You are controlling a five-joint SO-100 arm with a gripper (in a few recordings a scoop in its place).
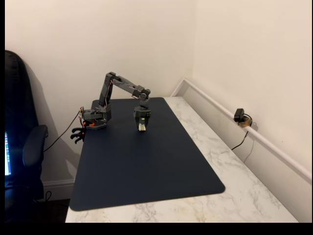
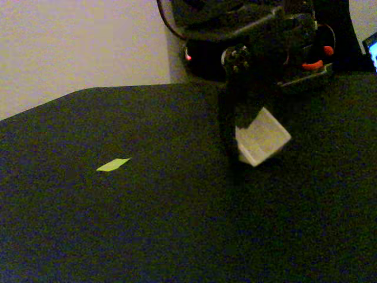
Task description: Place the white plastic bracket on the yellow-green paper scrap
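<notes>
The dark grey two-finger gripper (image 1: 142, 126) clasps the small, blocky white plastic bracket (image 2: 262, 143), tilted corner-down, above the far edge of the dark blue mat (image 1: 146, 166) covering the white marbled table (image 1: 234, 171). The thin, flat yellow-green paper scrap (image 2: 112, 165) lies on the mat, well apart to the left in a fixed view, its long axis running left-right. No legible writing.

The dark arm's hand (image 1: 142, 127) points down over the navy mat (image 1: 146, 166), gripping a small pale piece (image 1: 141, 127).
</notes>
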